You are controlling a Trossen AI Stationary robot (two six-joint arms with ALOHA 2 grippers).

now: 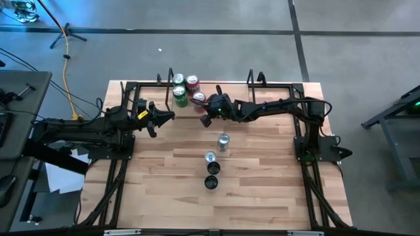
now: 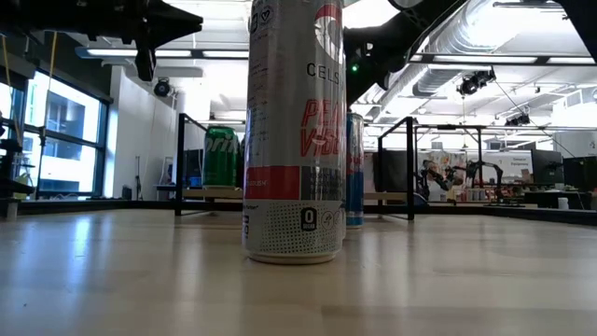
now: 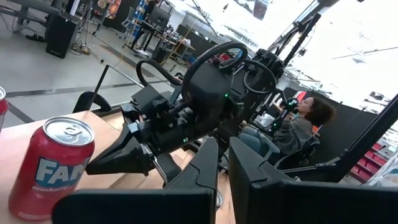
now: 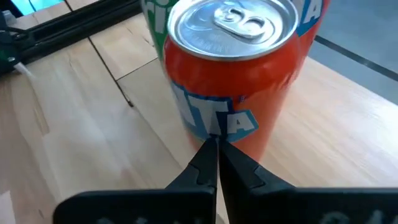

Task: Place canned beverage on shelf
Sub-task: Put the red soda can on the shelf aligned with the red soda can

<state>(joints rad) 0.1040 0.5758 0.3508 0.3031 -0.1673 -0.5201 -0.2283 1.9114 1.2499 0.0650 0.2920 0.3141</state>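
Observation:
A red strawberry Fanta can point(image 4: 233, 74) stands upright on the wood near the table's far edge point(image 1: 199, 98), next to a green can point(image 1: 179, 96). My right gripper point(image 4: 215, 149) is shut and slants down from the table's right, its tips at the can's side wall point(image 3: 90, 167). My left gripper point(image 3: 222, 149) is shut, level and holds nothing; it hovers left of the cans point(image 1: 169, 117). In the low view the shelf point(image 2: 387, 196) shows as a pale board between black wire uprights, with a green can point(image 2: 221, 154) on it. My right gripper's shut fingertips point(image 4: 208, 155) stand at the upper part of the Fanta can's side wall point(image 4: 217, 127), slanting down from the table's right. Whether they touch it, I cannot tell. The can stands upright on its base.
Two more cans point(image 1: 178, 79) point(image 1: 191, 81) stand at the far edge. A row of several cans point(image 1: 223, 141) point(image 1: 210, 183) runs down the table's middle; its nearest, a tall silver can point(image 2: 294, 131), fills the low view. A person point(image 3: 305, 121) sits beyond the table.

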